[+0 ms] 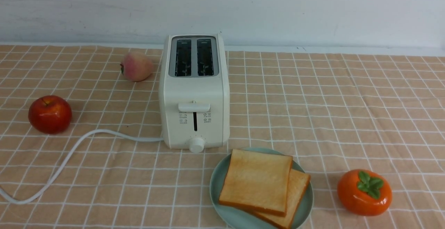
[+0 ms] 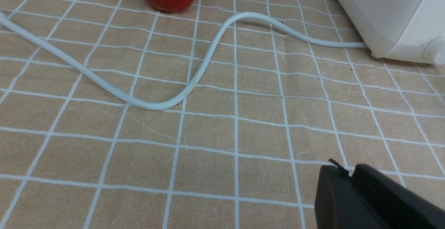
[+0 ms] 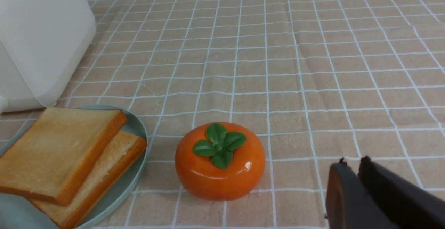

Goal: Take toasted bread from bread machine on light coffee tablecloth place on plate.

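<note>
On the plate (image 1: 302, 206) by the toaster (image 1: 194, 93) both toast slices (image 1: 257, 180) lie stacked, slots empty, so the work looks done: left gripper (image 2: 351, 177) and right gripper (image 3: 351, 170), each nearly closed and empty, should simply stay clear.

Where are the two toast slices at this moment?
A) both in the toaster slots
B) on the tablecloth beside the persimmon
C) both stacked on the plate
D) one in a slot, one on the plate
C: both toast slices lie overlapped on the plate; the toaster slots show empty.
</note>
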You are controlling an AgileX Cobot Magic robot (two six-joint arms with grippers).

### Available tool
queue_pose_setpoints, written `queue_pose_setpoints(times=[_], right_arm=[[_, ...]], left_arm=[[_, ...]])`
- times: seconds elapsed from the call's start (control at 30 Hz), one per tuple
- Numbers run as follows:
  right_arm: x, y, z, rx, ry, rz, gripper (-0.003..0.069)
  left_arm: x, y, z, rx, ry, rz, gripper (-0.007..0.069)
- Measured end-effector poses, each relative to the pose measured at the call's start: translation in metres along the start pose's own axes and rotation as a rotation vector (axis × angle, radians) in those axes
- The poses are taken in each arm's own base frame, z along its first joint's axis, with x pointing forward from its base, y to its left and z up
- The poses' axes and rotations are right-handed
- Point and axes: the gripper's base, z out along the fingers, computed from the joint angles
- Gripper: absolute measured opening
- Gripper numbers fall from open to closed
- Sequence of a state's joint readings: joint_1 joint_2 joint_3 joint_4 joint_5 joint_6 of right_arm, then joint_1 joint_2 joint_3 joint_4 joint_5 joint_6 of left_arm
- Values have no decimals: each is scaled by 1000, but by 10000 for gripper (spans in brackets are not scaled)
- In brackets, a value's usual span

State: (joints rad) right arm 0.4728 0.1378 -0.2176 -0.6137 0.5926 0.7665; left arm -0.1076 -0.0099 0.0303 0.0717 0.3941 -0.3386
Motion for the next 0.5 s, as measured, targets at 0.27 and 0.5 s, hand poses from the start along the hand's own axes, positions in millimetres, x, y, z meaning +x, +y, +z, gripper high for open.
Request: queue_pose_setpoints(times=[0.27,0.5], right_arm=[[10,8,-7,-36,55,139,76],[19,5,2,37,-27,-113,85]], left_arm=[[0,0,0,0,0,0,57],[0,0,0,0,0,0,57]])
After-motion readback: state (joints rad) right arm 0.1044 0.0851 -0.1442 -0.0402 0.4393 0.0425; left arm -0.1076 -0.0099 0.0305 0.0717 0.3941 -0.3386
